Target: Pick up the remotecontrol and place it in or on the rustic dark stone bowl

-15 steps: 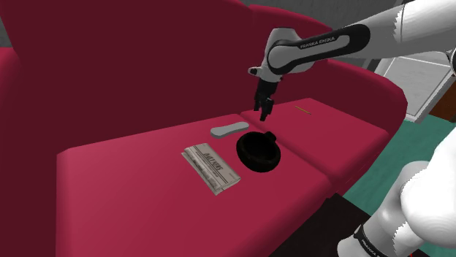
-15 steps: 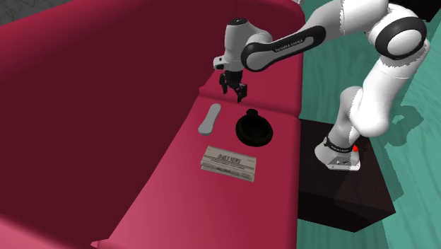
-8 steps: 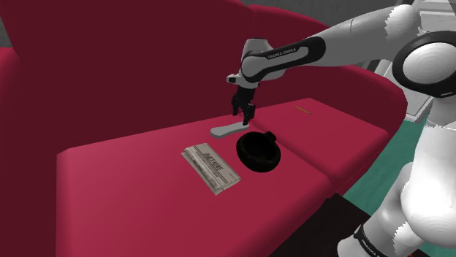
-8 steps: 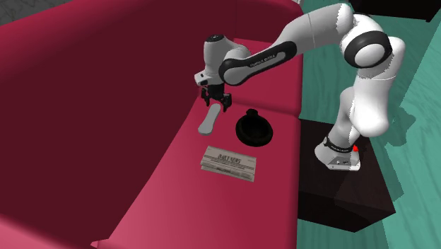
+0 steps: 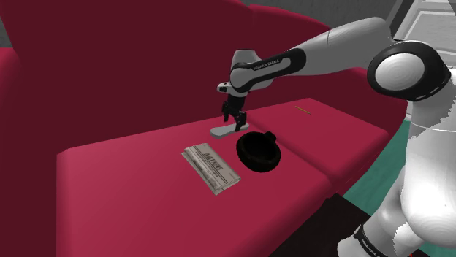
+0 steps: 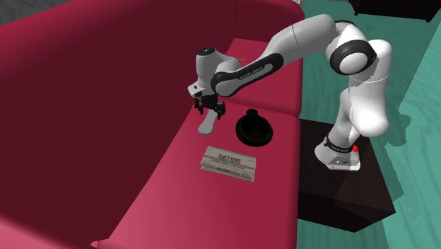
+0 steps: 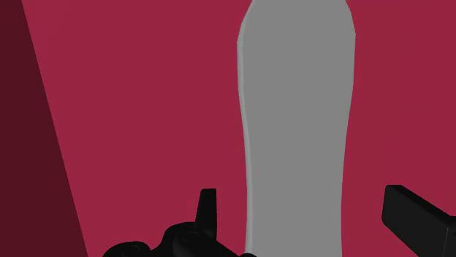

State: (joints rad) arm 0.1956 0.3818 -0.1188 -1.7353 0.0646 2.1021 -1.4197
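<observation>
- Near the back edge of the sofa (image 5: 124,175) seat lies the grey remote (image 5: 223,131), beside the black bowl (image 5: 257,152).
- The gripper (image 7: 299,193) hangs over it, fingers wide.
- Seems the reaching step; next, go lower and squeeze.

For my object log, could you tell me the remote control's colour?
The remote control is plain grey, clearest in the wrist view.

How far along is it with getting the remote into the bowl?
Early. Done: the pincer is lined up right above the remote, on the sofa beside the bowl. In hand: its open fingers straddle the remote without touching. Left: close, lift, carry it to the bowl.
</observation>
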